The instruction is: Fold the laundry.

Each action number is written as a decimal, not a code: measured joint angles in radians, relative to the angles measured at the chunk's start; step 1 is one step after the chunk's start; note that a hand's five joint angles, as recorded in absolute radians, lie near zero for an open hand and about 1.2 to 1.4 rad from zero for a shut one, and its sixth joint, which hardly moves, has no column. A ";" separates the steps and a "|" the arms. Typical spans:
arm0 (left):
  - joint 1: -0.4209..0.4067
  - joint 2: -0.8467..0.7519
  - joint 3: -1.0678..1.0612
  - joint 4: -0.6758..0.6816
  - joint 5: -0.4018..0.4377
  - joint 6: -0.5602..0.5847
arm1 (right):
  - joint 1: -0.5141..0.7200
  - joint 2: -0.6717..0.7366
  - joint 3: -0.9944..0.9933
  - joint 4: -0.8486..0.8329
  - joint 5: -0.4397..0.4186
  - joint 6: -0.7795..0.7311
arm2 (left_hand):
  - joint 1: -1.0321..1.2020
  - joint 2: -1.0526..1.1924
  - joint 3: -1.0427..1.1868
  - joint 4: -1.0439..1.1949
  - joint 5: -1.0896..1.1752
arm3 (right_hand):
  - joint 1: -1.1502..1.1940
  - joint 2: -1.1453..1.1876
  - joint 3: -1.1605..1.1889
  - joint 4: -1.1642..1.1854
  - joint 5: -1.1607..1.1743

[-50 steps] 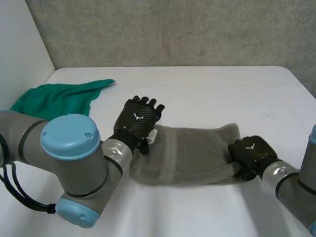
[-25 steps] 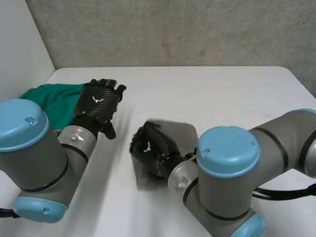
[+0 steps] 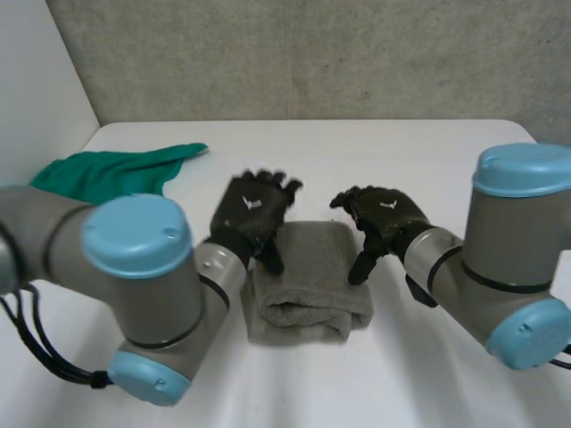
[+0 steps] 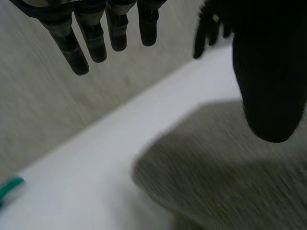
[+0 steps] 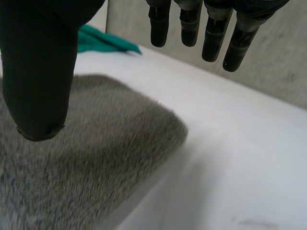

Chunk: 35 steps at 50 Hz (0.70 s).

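A grey towel lies folded into a short thick stack in the middle of the white table. My left hand hovers over the towel's far left corner, fingers straight and spread, holding nothing. My right hand is just off the towel's far right corner, also open and empty. In the left wrist view the fingers and thumb stand apart above the towel. In the right wrist view the fingers and thumb stand wide apart over the towel's rounded edge.
A green cloth lies crumpled at the table's far left, near the side wall; it is also in the right wrist view. A concrete wall runs behind the table. Bare tabletop stretches to the right of the towel and in front of it.
The right hand carried the towel's right end over to the left, folding it in half, then let go and drew back right. The left hand swung away and returned to the towel.
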 measured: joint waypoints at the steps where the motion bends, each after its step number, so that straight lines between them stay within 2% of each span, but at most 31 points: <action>1: -0.004 -0.035 0.016 -0.026 -0.001 -0.003 | 0.002 0.031 -0.019 0.013 0.000 -0.001 | 0.000 0.000 0.000 0.000 0.000 | 0.000 0.000 0.000 0.000 0.000; 9: 0.002 -0.167 0.072 -0.171 -0.010 0.006 | 0.011 0.188 -0.102 0.072 0.007 -0.028 | 0.000 0.000 0.000 0.000 0.000 | 0.000 0.000 0.000 0.000 0.000; 18: 0.020 -0.189 0.085 -0.240 -0.011 0.057 | 0.011 0.221 -0.115 0.099 0.011 -0.104 | -0.003 0.000 0.000 0.000 0.000 | 0.000 0.000 0.000 0.000 0.000; 27: 0.025 -0.101 0.087 -0.243 0.003 0.100 | -0.001 0.112 -0.028 0.040 0.016 -0.124 | -0.012 0.000 0.000 0.000 -0.002 | 0.000 0.000 0.000 0.000 0.000; 32: 0.028 -0.005 0.091 -0.236 0.022 0.099 | -0.020 0.004 0.089 -0.063 0.046 -0.072 | -0.012 0.000 0.000 0.000 -0.003 | 0.000 0.000 0.000 0.000 0.000; 33: 0.037 0.052 0.091 -0.235 0.053 0.095 | -0.049 -0.058 0.165 -0.115 0.073 -0.024 | -0.012 0.000 0.000 0.000 -0.003 | 0.000 0.000 0.000 0.000 0.000; 35: 0.041 0.068 0.091 -0.236 0.067 0.093 | -0.058 -0.070 0.182 -0.124 0.077 -0.012 | -0.012 0.000 0.000 0.000 -0.003 | 0.000 0.000 0.000 0.000 0.000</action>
